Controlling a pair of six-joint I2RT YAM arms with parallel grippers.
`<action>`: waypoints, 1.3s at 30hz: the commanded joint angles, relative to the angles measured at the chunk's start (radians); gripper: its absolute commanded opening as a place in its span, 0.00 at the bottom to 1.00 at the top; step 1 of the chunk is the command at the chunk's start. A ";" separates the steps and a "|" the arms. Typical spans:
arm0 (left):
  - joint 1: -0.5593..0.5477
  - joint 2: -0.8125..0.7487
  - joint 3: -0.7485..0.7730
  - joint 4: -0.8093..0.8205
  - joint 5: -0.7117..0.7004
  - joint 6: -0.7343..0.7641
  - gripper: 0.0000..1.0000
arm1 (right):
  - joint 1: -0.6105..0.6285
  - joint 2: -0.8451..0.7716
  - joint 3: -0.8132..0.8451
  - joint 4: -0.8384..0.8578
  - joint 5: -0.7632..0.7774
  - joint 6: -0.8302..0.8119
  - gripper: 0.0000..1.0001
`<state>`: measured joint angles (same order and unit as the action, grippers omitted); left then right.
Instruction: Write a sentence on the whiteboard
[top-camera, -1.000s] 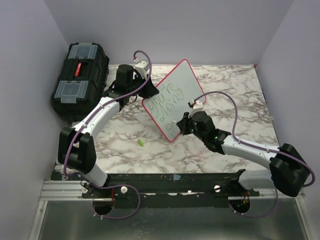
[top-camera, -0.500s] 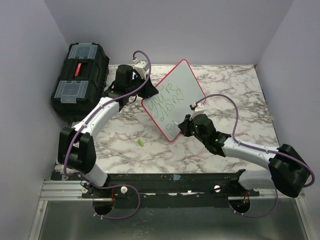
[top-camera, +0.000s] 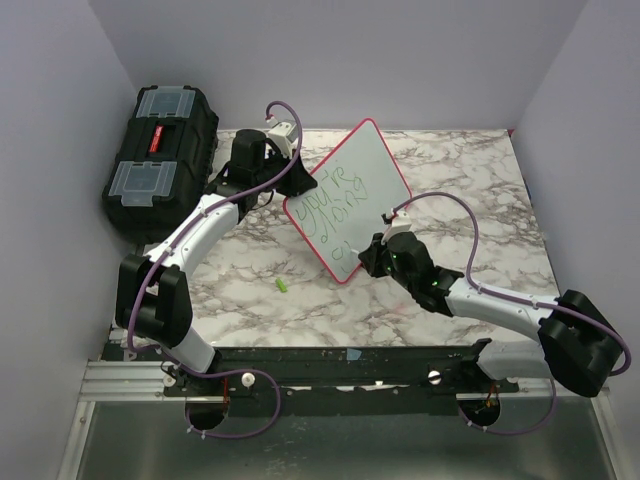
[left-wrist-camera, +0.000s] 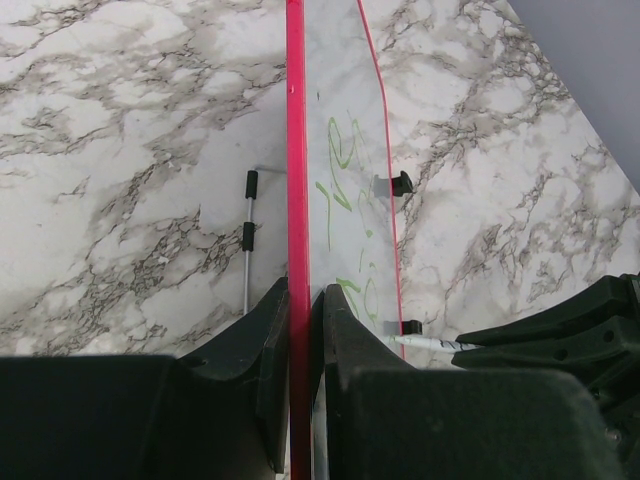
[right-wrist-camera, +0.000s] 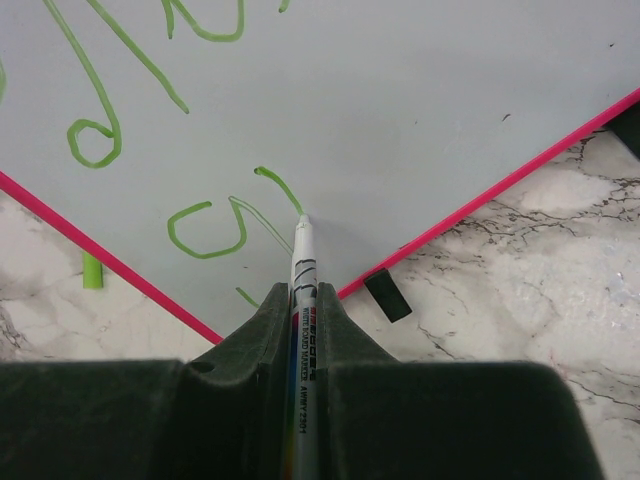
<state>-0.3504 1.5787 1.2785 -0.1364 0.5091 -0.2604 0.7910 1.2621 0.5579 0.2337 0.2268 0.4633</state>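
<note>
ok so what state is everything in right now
whiteboard, up on edge, tilted
sentence, unfinished, third line only a few strokes
marker, uncapped, tip touching the whiteboard
left gripper, shut on the whiteboard's frame
right gripper, shut on the marker
black toolbox, closed
small green piece, lying loose on the table

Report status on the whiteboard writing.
Left end effector shut on whiteboard frame. Right end effector shut on marker, tip on board, third line of sentence started. Nothing blocking.
</note>
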 joint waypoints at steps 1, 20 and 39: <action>-0.026 0.038 -0.046 -0.110 0.031 0.087 0.00 | 0.003 -0.002 0.006 -0.029 -0.024 0.005 0.01; -0.027 0.035 -0.048 -0.109 0.034 0.089 0.00 | 0.002 0.048 0.090 -0.020 0.007 -0.016 0.01; -0.027 0.037 -0.050 -0.106 0.039 0.090 0.00 | 0.002 0.058 0.165 -0.071 0.116 -0.044 0.00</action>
<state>-0.3489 1.5787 1.2766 -0.1360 0.5095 -0.2607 0.7910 1.3239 0.6971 0.2012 0.2878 0.4252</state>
